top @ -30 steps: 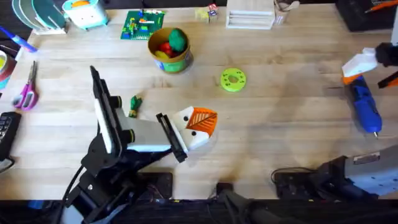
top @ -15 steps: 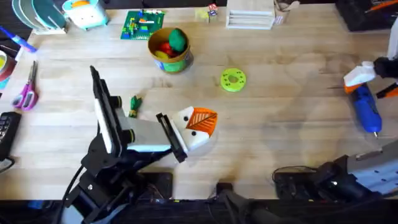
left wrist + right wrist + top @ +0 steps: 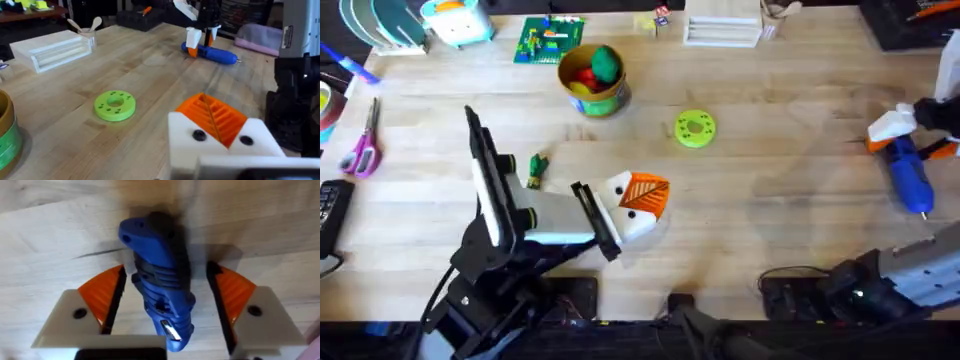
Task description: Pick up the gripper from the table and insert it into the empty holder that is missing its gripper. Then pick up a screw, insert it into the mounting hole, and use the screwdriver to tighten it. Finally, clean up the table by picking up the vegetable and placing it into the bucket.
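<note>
Right tool (image 3: 165,305) lowered, open fingers straddling screwdriver (image 3: 160,275)

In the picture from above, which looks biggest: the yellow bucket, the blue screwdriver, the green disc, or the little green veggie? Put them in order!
1. yellow bucket and blue screwdriver: look about alike, so no ranking.
2. green disc.
3. vegetable, the smallest.

You see a bright-blue plastic screwdriver (image 3: 160,275) with a dark ribbed band, flanked by orange ribbed pads (image 3: 102,297) on white blocks. A lime-green round disc (image 3: 115,105) lies on the pale, streaky-grained wooden table (image 3: 770,200).
</note>
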Robot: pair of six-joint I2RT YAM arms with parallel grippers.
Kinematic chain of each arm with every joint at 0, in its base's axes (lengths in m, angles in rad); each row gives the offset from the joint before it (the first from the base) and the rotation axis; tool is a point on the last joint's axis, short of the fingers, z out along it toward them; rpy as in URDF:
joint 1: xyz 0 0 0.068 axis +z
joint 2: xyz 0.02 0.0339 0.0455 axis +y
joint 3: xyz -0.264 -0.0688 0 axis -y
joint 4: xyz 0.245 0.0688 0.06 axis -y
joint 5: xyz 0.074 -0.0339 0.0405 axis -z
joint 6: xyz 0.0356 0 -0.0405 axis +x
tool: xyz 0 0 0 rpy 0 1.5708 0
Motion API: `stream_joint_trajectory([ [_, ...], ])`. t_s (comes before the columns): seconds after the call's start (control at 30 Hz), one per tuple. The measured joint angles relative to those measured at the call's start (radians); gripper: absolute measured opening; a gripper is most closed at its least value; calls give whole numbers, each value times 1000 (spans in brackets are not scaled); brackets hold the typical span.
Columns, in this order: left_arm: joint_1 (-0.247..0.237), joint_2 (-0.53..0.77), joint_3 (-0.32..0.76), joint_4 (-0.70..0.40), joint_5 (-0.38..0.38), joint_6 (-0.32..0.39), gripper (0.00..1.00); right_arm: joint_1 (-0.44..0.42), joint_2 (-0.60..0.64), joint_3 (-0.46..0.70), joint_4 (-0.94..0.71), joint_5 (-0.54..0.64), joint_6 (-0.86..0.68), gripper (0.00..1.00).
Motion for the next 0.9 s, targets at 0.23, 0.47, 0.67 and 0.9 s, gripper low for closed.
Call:
stream_joint_trajectory([
  [0.23, 0, 0, 0, 0, 0, 0, 8, -4, 3, 1, 3, 11, -1, 732],
  [0.47, 0, 0, 0, 0, 0, 0, 8, -6, 3, 2, 3, 15, -6, 486],
  [0.67, 0, 0, 0, 0, 0, 0, 8, -6, 5, 2, 5, 14, -12, 233],
  [0.9, 0, 0, 0, 0, -16, 0, 8, -6, 5, 2, -1, 5, -12, 161],
])
